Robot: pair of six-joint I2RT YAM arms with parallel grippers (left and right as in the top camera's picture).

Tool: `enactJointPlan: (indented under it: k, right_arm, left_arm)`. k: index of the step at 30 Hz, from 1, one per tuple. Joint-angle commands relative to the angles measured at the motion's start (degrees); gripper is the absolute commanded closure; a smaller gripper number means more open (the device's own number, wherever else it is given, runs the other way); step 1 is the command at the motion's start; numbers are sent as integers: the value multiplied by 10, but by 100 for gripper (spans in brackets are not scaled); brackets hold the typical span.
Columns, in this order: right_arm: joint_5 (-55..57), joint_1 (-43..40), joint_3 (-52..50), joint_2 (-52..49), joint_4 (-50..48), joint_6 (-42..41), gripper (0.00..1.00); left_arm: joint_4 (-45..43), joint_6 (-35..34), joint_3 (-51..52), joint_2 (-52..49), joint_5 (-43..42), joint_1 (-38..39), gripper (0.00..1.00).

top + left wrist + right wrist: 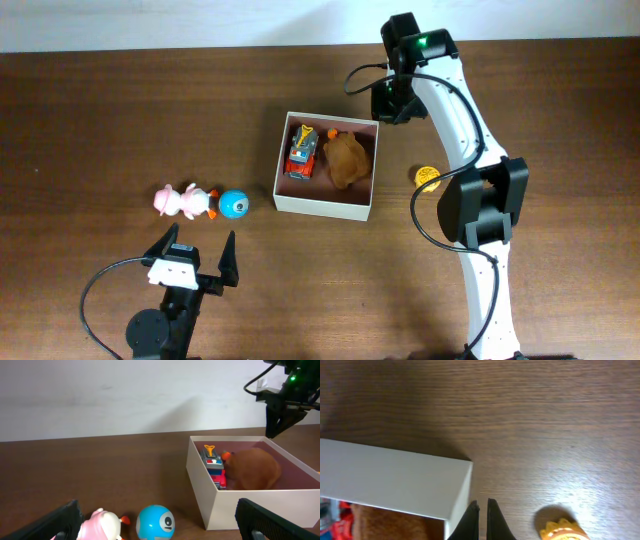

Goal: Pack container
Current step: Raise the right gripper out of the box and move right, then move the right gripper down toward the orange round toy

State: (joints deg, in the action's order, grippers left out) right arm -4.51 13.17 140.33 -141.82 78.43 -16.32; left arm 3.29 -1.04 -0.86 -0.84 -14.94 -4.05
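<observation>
The container point(286, 170) is a square white box with a pinkish-brown inside, at the table's middle. It holds a red toy car point(302, 152) and a brown plush point(347, 158). Both also show in the left wrist view, the car point(215, 466) and the plush point(256, 467) inside the container point(200, 472). My right gripper point(392, 106) is shut and empty, just outside the container's back right corner point(462, 467); its fingers point(482, 505) nearly touch. My left gripper point(196, 256) is open and empty, near the front edge, facing a blue ball point(155, 522) and a pink toy point(102, 525).
The pink toy point(178, 201) and blue ball point(233, 204) lie left of the container. A small yellow toy point(428, 177) lies to its right, near my right arm, and shows in the right wrist view point(563, 530). A white wall stands behind the table.
</observation>
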Motion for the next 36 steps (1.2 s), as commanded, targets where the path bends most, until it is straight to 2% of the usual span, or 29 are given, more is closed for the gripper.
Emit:
enactJointPlan:
  k: [1, 19, 27, 28, 30, 33, 34, 36]
  right_arm:
    - [-26, 4, -2, -17, -2, 0, 96]
    - [-66, 23, -2, -20, -18, 71, 96]
    - [-58, 15, 0, -19, -20, 73, 96]
    - [-58, 12, 3, -19, -18, 73, 89]
    - [-57, 1, 17, -19, -2, 73, 50]
    - [-38, -20, 43, -19, 43, 73, 12]
    - [-39, -28, 50, -19, 59, 73, 3]
    - [-38, -43, 66, -19, 99, 68, 1]
  left_arm:
    - [2, 7, 3, 5, 2, 3, 0]
    - [2, 7, 3, 5, 2, 3, 0]
    - [2, 7, 3, 5, 2, 3, 0]
    - [2, 7, 3, 5, 2, 3, 0]
    - [2, 7, 3, 5, 2, 3, 0]
    - [2, 7, 3, 5, 2, 3, 0]
    - [2, 7, 3, 5, 2, 3, 0]
    - [2, 7, 3, 5, 2, 3, 0]
